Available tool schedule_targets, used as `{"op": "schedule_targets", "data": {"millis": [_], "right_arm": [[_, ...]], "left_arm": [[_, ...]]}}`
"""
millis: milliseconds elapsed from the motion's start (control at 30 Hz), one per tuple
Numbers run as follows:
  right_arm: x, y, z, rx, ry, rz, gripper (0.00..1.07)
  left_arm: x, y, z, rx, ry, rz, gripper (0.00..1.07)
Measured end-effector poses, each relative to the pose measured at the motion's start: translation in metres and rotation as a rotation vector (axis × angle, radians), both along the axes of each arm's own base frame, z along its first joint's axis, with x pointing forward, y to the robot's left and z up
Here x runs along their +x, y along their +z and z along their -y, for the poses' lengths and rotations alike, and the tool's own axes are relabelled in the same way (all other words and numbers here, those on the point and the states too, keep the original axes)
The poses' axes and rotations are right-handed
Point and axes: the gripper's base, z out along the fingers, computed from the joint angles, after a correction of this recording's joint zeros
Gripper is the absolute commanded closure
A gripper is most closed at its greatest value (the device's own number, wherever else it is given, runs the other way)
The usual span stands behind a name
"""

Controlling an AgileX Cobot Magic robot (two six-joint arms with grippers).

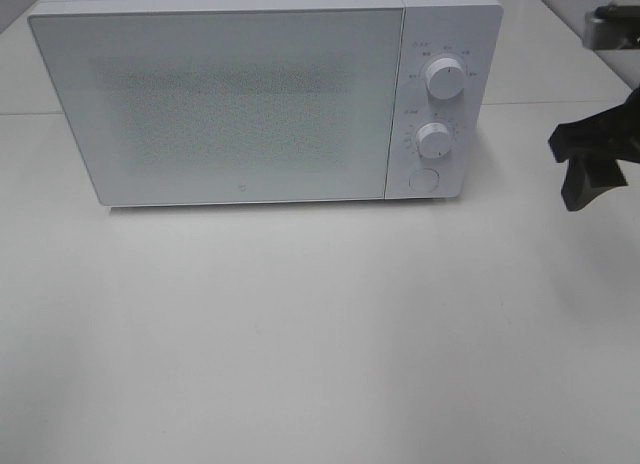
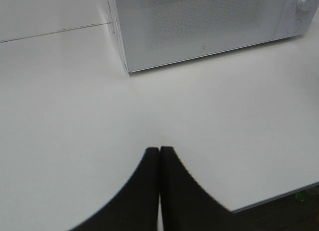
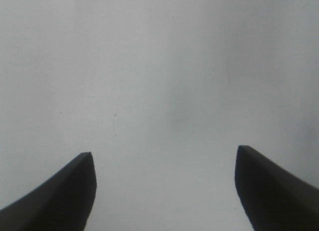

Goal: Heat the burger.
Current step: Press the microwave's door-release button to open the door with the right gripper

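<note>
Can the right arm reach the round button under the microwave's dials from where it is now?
Probably yes. The right gripper hangs open to the right of the microwave, and nothing visible stands between it and the round button.

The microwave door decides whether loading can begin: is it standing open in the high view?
No, the microwave door lies flush with the control panel, shut, with no gap showing.
</note>
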Motion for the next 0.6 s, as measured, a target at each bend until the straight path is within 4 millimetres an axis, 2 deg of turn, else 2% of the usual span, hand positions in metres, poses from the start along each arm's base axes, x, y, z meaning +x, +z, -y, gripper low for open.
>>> {"op": "schedule_targets", "data": {"millis": [33,67,133,200,233,300,333,433,500,533,567,600], "right_arm": [[-0.010,0.014,0.003,0.007,-0.017,0.026,0.36],[-0.010,0.014,0.003,0.007,-0.017,0.026,0.36],[-0.027,0.034,0.006,0.012,-0.026,0.057,0.36],[-0.033,0.039,0.008,0.014,-0.031,0.067,0.36],[-0.047,0.050,0.011,0.016,-0.033,0.104,0.36],[-0.054,0.055,0.012,0.018,-0.033,0.124,0.36],[-0.070,0.059,0.015,0.020,-0.035,0.143,0.36],[-0.079,0.060,0.017,0.022,-0.036,0.153,0.36],[-0.111,0.059,0.024,0.021,-0.039,0.186,0.36],[-0.111,0.059,0.024,0.021,-0.039,0.186,0.36],[-0.121,0.058,0.026,0.022,-0.041,0.189,0.36],[-0.138,0.056,0.029,0.021,-0.044,0.197,0.36]], "left_arm": [[0.000,0.000,0.000,0.000,0.000,0.000,1.06],[0.000,0.000,0.000,0.000,0.000,0.000,1.06],[0.000,0.000,0.000,0.000,0.000,0.000,1.06],[0.000,0.000,0.000,0.000,0.000,0.000,1.06],[0.000,0.000,0.000,0.000,0.000,0.000,1.06],[0.000,0.000,0.000,0.000,0.000,0.000,1.06],[0.000,0.000,0.000,0.000,0.000,0.000,1.06],[0.000,0.000,0.000,0.000,0.000,0.000,1.06],[0.000,0.000,0.000,0.000,0.000,0.000,1.06],[0.000,0.000,0.000,0.000,0.000,0.000,1.06],[0.000,0.000,0.000,0.000,0.000,0.000,1.06],[0.000,0.000,0.000,0.000,0.000,0.000,1.06]]}}
